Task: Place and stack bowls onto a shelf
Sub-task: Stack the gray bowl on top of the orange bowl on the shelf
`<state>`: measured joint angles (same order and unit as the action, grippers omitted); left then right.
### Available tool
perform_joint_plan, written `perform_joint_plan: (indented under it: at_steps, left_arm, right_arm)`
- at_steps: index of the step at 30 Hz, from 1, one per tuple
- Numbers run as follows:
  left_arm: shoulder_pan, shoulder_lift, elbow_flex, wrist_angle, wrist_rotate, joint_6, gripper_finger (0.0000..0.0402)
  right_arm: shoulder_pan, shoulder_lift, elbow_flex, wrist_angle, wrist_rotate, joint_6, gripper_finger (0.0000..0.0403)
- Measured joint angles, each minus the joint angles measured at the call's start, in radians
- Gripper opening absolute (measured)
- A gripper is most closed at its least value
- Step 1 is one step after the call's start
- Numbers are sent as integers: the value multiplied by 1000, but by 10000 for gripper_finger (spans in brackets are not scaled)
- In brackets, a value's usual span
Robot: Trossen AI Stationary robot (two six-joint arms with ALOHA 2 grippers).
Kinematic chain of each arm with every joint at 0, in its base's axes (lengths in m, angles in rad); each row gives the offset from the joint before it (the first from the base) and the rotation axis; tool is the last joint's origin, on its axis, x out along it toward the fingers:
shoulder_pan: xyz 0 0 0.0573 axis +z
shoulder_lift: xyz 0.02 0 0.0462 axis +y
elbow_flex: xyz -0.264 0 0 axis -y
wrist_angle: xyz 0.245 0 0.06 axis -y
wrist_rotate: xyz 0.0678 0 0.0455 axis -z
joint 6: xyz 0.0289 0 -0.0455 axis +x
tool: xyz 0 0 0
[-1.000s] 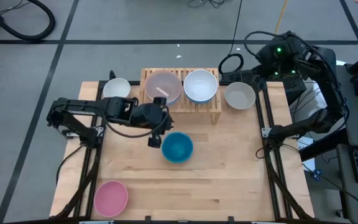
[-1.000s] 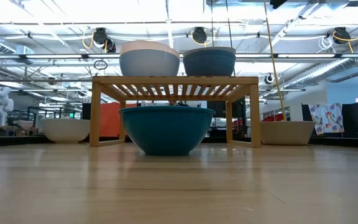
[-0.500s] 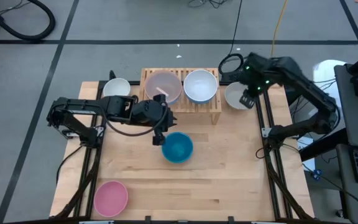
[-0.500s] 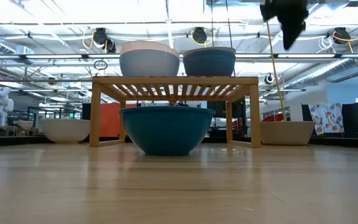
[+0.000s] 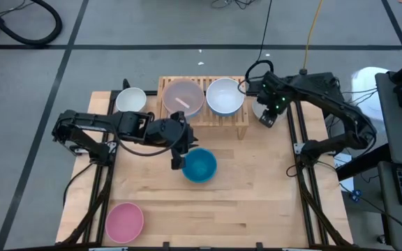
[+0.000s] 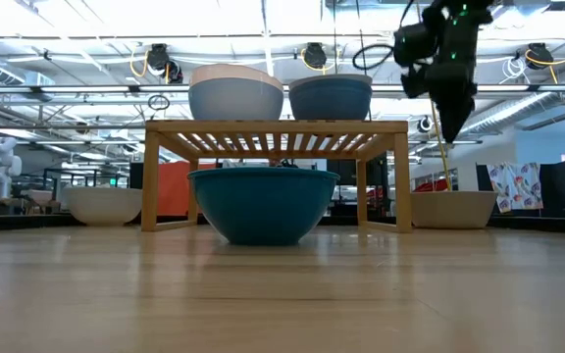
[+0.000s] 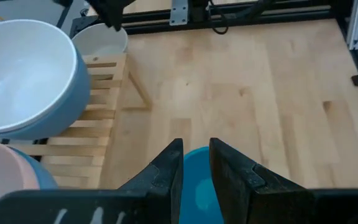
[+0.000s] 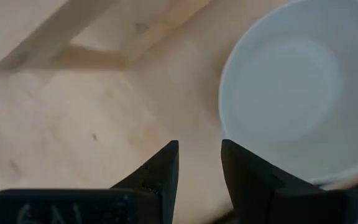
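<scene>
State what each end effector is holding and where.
Left end effector holds nothing, part open high above the teal bowl. Right end effector holds nothing, open beside the white bowl.

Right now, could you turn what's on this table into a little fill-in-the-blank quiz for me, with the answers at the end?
1. The shelf carries ___ bowls on its slatted top.
2. The left gripper is high above the ___ bowl.
3. The right gripper hangs over the white bowl beside the shelf's ___ end.
4. The bowl at the table's near left corner is ___.

Missing words: two; teal-blue; right; pink
</scene>
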<state>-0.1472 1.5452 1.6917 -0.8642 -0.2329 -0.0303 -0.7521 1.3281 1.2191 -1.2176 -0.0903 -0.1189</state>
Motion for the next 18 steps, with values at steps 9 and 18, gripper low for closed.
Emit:
perform_joint_plan:
  at_steps: [9,18]
  left_arm:
    - [-20,0,0,0,0,-34,83]
    - [-27,0,0,0,-1,-64,83]
  right_arm:
    - [-110,67,-41,54,-22,-80,116]
    - [-158,134,-41,57,-69,-211,116]
